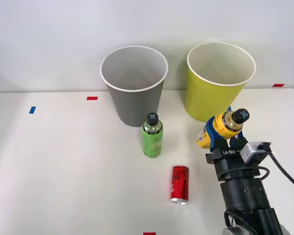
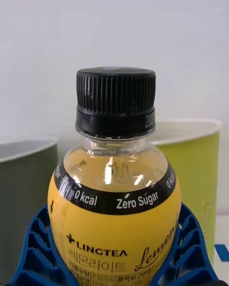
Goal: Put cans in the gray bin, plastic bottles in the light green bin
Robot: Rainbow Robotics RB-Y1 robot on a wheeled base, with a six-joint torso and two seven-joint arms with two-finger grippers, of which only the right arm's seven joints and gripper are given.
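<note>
my gripper (image 1: 219,131) was clamped on the yellow-label bottle (image 1: 224,128), held off the surface (image 1: 63,166), cap tilted up and to my right. the light green bin (image 1: 216,81) stood just beyond, slightly to my left; judged drop needs forward carry over its rim.

Two bottles: yellow-label bottle (image 1: 224,127), green bottle (image 1: 152,135); one can (image 1: 180,184); two bins: gray bin (image 1: 134,85), light green bin (image 1: 217,81).
</note>
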